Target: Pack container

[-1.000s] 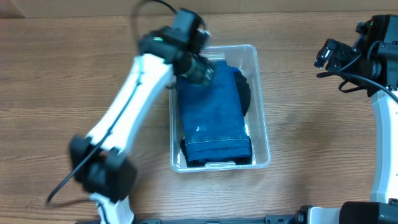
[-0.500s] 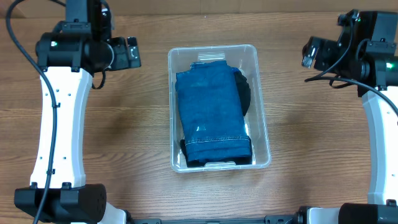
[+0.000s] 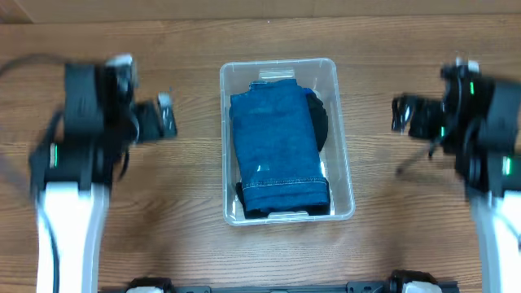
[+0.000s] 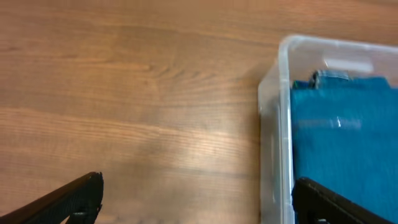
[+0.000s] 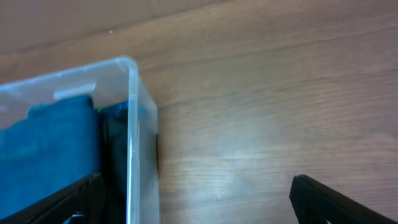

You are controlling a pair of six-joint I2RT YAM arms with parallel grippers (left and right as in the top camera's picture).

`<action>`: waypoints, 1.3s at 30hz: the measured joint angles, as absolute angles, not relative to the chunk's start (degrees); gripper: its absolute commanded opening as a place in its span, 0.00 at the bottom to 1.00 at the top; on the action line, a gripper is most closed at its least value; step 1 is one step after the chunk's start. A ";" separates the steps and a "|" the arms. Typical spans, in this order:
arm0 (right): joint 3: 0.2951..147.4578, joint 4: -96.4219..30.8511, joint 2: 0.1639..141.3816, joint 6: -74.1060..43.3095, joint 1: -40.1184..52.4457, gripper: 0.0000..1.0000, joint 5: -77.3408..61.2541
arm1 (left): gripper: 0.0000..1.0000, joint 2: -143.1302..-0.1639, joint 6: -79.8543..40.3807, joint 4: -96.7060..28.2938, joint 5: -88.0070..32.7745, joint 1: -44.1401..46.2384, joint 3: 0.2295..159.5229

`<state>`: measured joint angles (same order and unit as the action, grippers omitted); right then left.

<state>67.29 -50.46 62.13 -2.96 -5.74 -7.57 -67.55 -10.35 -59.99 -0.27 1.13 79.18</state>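
The clear plastic container stands in the middle of the table, holding folded blue jeans and a dark item along its right wall. My left gripper is open and empty, left of the container. My right gripper is open and empty, right of it. In the left wrist view the container's wall and the jeans show at right, above and beyond the right finger. In the right wrist view the container's corner shows at left, above the spread fingers.
The wooden table top lies bare on both sides of the container. Both arm bases stand at the front edge, left and right.
The left arm has withdrawn from over the container to the left side and moved up. The right arm has shifted a little. Both look motion-blurred now. The jeans stay in the container.
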 measured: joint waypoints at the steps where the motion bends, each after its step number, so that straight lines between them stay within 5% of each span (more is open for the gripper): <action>1: 62.65 -49.08 56.60 -2.96 -5.74 1.00 -7.66 | 1.00 -60.31 -10.41 -57.45 -0.14 1.13 72.77; 6: 52.84 -51.35 39.33 -2.96 -5.74 1.00 -7.70 | 1.00 -34.94 -11.51 -54.63 -0.16 1.13 53.54; 11: 52.29 -55.48 35.55 -2.94 -5.74 1.00 -7.70 | 1.00 -25.41 -11.88 -60.53 -0.14 1.13 47.18; 31: 51.90 -57.84 34.72 -2.96 -5.58 1.00 -7.70 | 1.00 -24.80 -11.90 -66.94 -0.14 1.13 46.63; 39: 37.78 -39.20 17.65 -2.87 -5.58 1.00 -8.43 | 1.00 -24.80 -11.90 -67.07 -0.14 1.13 46.50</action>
